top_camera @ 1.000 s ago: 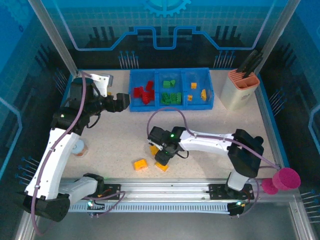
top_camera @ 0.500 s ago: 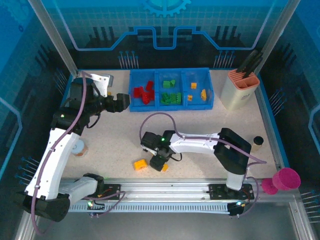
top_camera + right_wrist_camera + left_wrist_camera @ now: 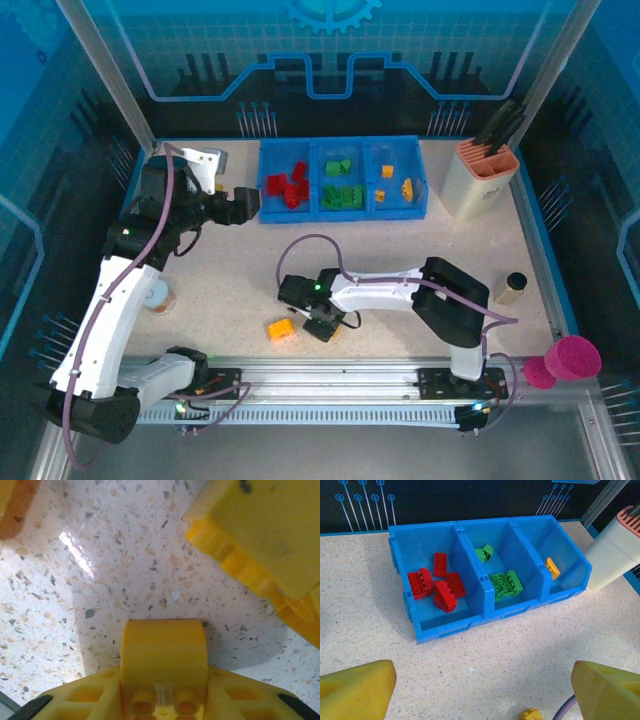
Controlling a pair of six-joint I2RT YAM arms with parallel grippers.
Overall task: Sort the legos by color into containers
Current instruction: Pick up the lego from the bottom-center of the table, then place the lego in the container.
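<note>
The blue tray [image 3: 313, 180] stands at the back with three containers side by side: red legos [image 3: 287, 186] on the left, green legos [image 3: 343, 190] in the middle, yellow-orange ones [image 3: 394, 188] on the right. In the left wrist view the same tray [image 3: 485, 587] lies ahead of my left gripper [image 3: 483, 676], which hovers open and empty. My right gripper [image 3: 322, 322] is low on the table near the front, shut on a small yellow brick [image 3: 164, 652]. An orange brick [image 3: 281, 329] lies just left of it. Another yellow brick [image 3: 260, 530] lies close ahead.
A beige holder with an orange rim [image 3: 478, 180] stands right of the tray. A pink cup [image 3: 567, 358] sits at the front right corner, a small jar [image 3: 514, 287] near the right edge, a small round object [image 3: 160, 297] by the left arm.
My right gripper has slid toward the front edge, then closed on the yellow brick. The left arm has not moved.
</note>
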